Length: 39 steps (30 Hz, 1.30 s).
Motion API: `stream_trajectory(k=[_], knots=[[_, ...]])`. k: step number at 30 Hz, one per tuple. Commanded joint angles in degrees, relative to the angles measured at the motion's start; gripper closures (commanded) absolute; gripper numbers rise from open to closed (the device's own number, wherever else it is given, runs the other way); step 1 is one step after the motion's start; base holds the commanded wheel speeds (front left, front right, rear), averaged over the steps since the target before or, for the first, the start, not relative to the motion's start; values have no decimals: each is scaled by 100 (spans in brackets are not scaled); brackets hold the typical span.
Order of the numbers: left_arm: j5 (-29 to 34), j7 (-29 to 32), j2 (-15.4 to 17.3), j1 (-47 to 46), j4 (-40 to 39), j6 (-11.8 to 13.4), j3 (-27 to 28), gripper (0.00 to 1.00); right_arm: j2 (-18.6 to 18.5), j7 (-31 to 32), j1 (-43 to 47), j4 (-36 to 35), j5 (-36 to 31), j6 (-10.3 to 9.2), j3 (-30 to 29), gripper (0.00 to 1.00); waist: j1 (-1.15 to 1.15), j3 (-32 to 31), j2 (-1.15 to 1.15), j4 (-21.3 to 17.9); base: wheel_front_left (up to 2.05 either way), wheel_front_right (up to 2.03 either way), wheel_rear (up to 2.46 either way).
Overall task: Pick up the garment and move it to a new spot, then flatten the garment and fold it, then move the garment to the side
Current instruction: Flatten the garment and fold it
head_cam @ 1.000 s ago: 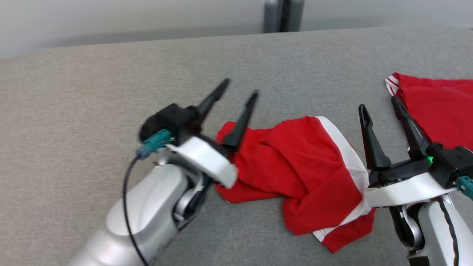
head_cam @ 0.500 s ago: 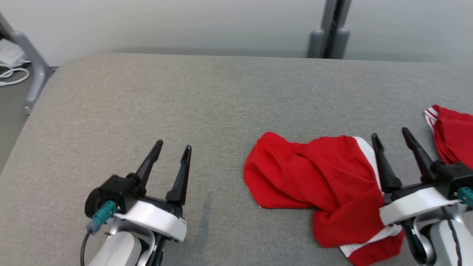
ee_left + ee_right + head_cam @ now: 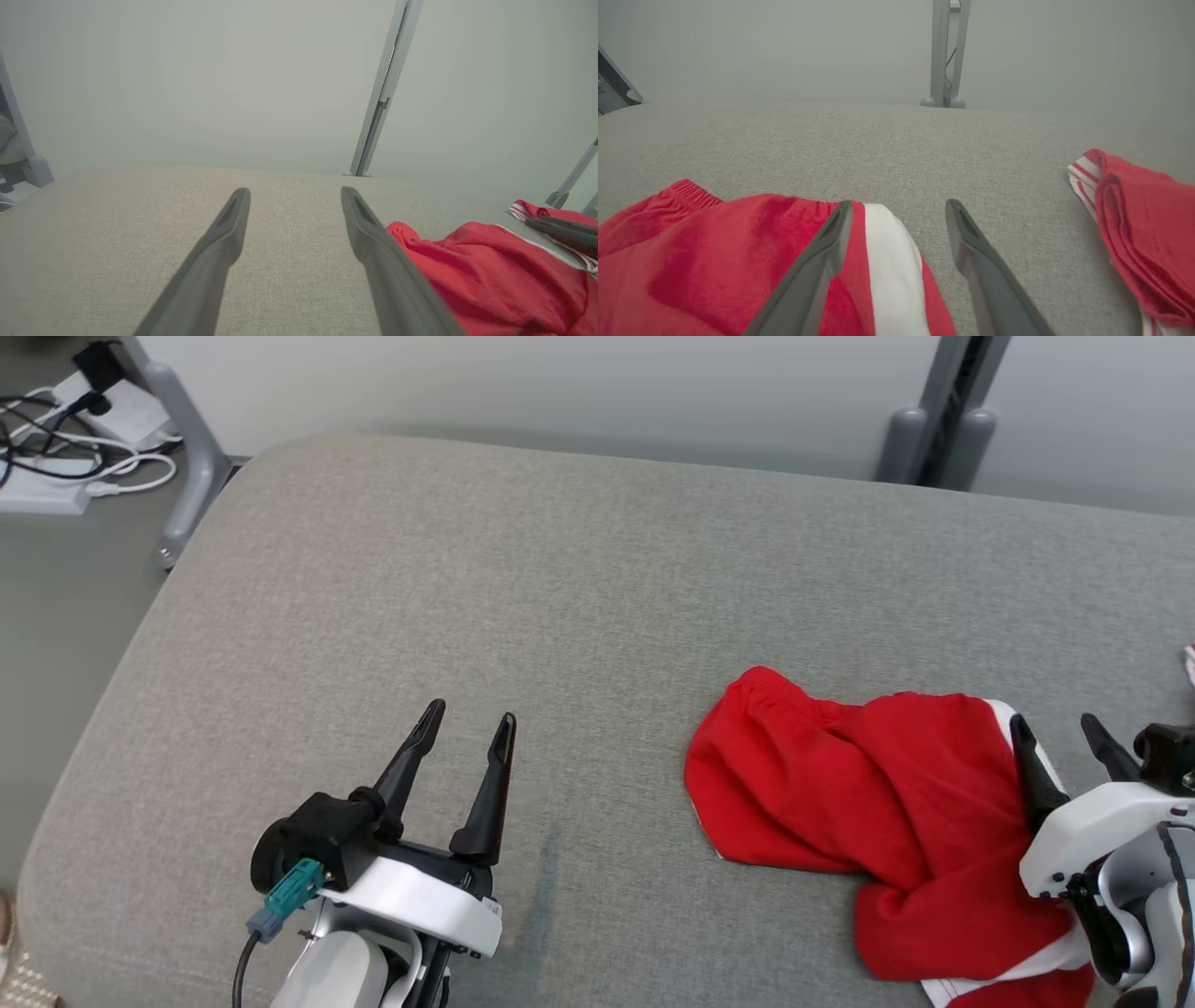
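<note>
The garment (image 3: 840, 793) is a crumpled red piece with a white side stripe, lying on the grey padded table (image 3: 560, 569) at the right. My left gripper (image 3: 470, 714) hovers open and empty over bare table, well to the garment's left. In the left wrist view the left gripper (image 3: 294, 190) has the garment (image 3: 490, 275) beside its right finger. My right gripper (image 3: 1053, 721) is open and empty over the garment's right, striped end. In the right wrist view the right gripper (image 3: 900, 204) has its left finger over the red cloth just left of the white stripe of the garment (image 3: 714, 256).
A second red garment (image 3: 1139, 224) with striped trim lies folded further right on the table. The table's rounded left edge (image 3: 103, 709) drops to the floor, where cables and a power strip (image 3: 56, 467) lie. Grey posts (image 3: 943, 420) stand behind the far edge.
The head camera has swung left, shifting the whole picture right. My left gripper has drawn back from the garment's left end to bare table on the left. The garment lies as before.
</note>
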Motion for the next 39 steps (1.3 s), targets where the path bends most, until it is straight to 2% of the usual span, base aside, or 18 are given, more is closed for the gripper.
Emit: stream_trajectory(k=[1,5,6,7,8,13,22,32,39], knots=[[90,-23,-33,38,31,-69,91,0,-68,131,-110,180,58,-3,-22,0,0,58,0,93,0,0,0],[172,-23,-131,46,97,-166,196,0,-204,342,-254,512,135,-3,89,0,0,113,0,205,0,0,0],[202,-23,-155,50,114,-184,212,0,-221,418,-269,573,211,-3,137,50,0,119,0,232,0,0,0],[210,-24,-174,55,132,-209,232,0,-266,453,-298,616,255,-3,189,79,0,127,0,256,0,0,0],[216,-24,-190,54,141,-225,246,0,-322,494,-332,657,315,-3,214,100,0,136,0,277,0,0,0],[261,-24,-224,41,178,-279,311,0,-444,560,-449,755,450,-3,337,100,0,168,0,352,0,0,0],[200,-23,-278,17,240,-345,332,0,-911,96,-1148,415,312,-3,1024,100,0,107,0,570,0,0,0],[-87,-24,-279,62,157,-242,95,0,-1307,-590,-2635,-70,268,-3,2558,100,0,58,0,961,0,0,0],[-237,-24,-281,106,107,-169,-80,0,-1353,-938,-3500,375,300,-3,3499,100,0,160,0,1310,0,0,0]])
